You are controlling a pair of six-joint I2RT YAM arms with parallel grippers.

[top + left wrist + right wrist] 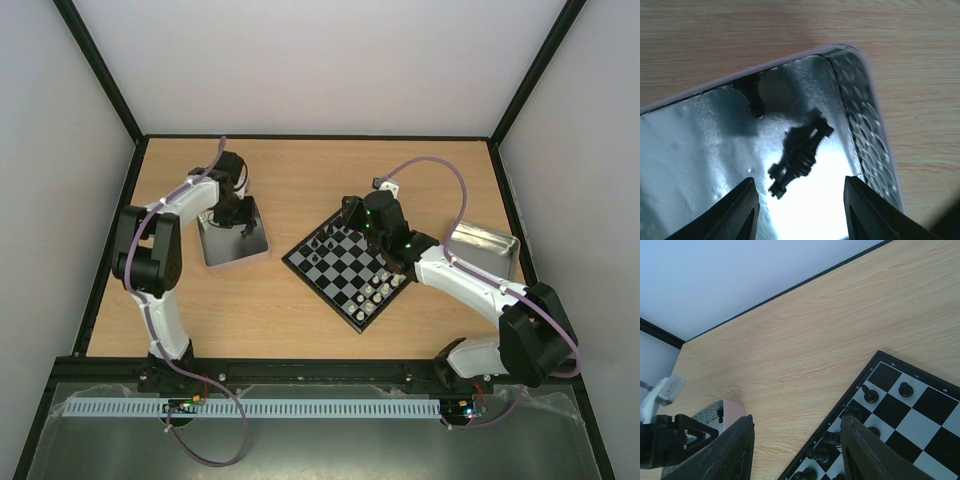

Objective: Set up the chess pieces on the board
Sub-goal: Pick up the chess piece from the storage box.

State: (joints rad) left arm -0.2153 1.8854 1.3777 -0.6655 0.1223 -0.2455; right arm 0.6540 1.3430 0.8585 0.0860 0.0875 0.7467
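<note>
Since the black piece point(800, 150) lies flat in the shiny tray point(865, 115), we may fumble it; left claw point(799, 182) and right claw point(796, 419) both spread.

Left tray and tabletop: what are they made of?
Left tray: looks like thin sheet metal with a shiny finish; the floor shows glare and reflections, the wall is embossed with dimples. Tabletop: light, matte wood-grain surface; it could be laminate rather than solid wood.
</note>
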